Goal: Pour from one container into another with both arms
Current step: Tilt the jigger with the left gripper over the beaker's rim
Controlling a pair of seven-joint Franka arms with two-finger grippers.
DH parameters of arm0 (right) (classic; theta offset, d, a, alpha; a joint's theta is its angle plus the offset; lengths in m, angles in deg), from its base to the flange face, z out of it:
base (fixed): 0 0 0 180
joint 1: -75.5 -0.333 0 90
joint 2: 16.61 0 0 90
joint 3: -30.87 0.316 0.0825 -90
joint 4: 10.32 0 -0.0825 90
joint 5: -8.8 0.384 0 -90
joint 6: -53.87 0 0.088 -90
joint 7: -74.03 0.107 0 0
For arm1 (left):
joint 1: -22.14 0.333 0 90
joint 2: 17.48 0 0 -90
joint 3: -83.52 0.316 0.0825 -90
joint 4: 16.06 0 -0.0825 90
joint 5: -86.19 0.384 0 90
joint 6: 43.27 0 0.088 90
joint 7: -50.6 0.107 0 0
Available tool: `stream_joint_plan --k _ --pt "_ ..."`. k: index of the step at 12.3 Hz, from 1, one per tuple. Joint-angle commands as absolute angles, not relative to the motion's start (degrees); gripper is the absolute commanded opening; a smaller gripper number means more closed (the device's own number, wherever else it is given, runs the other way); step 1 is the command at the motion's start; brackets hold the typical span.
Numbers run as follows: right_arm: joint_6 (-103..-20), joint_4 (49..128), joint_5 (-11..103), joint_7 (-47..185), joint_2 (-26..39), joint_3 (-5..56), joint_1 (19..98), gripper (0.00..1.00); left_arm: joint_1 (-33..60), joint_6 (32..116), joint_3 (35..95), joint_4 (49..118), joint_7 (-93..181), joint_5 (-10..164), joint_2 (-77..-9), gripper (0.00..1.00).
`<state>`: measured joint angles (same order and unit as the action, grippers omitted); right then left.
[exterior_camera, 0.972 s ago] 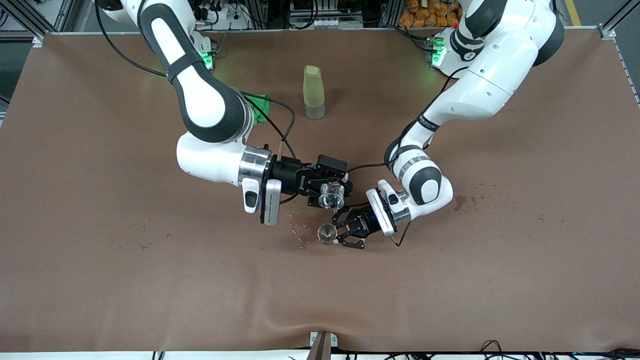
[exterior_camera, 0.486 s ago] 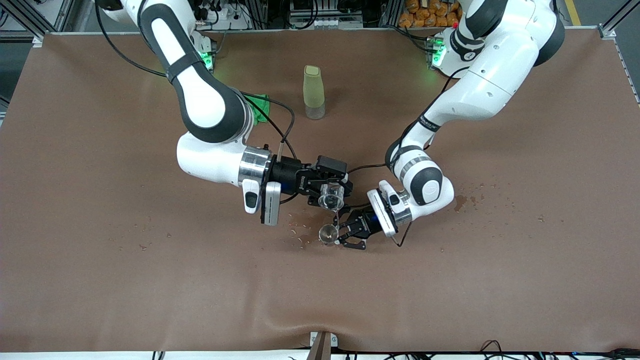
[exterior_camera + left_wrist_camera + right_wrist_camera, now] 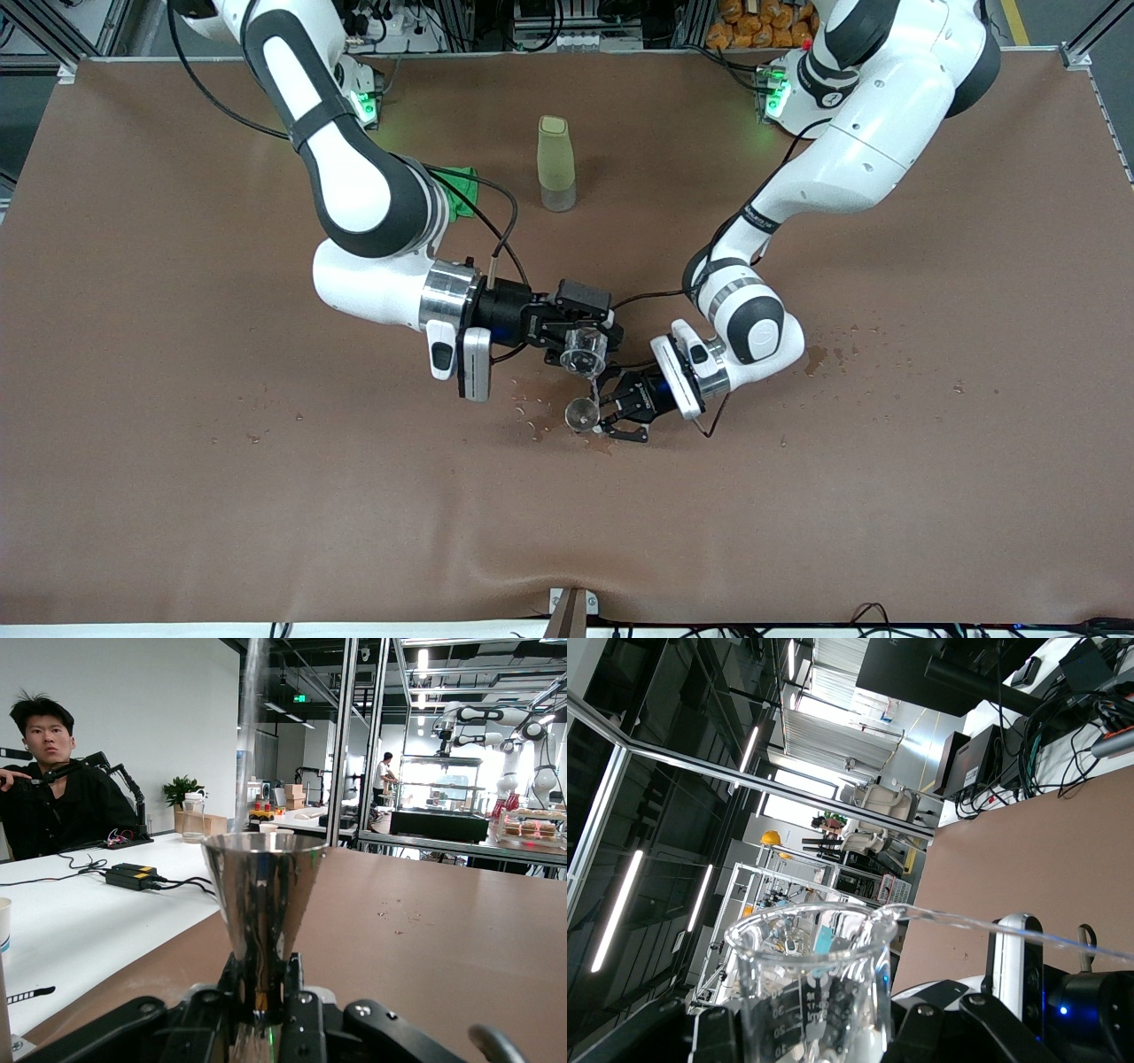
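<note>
Pour underway mid-table: right gripper [image 3: 580,344] clamps the tilted glass cup [image 3: 584,354] over the jigger [image 3: 581,414], which the left gripper [image 3: 609,413] grips upright. Stream [image 3: 252,726] visible; draining and set-down remain.

glass cup [image 3: 584,353] above jigger [image 3: 581,414], bottle [image 3: 555,164] well apart

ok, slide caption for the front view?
Right gripper tips the glass cup over the jigger held by the left gripper.

The only legible marks are white graduation numbers printed on the clear glass cup [image 3: 811,979], seemingly "40" and "30", while the lettering on the right gripper [image 3: 580,335] stays unreadable.
</note>
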<state>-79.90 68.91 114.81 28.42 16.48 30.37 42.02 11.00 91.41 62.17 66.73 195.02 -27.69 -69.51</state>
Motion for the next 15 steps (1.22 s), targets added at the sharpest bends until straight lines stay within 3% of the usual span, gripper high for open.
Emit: stream_joint_plan --k 1,15 --pt "-79.7 70.8 117.5 28.5 14.8 30.3 42.2 0.00 10.9 92.0 62.1 65.9 195.4 -28.4 -69.8 0.00" --pt "-78.3 70.9 121.2 29.8 15.0 30.3 43.4 0.00 11.2 92.0 62.1 66.1 195.9 -28.7 -69.8 0.00"
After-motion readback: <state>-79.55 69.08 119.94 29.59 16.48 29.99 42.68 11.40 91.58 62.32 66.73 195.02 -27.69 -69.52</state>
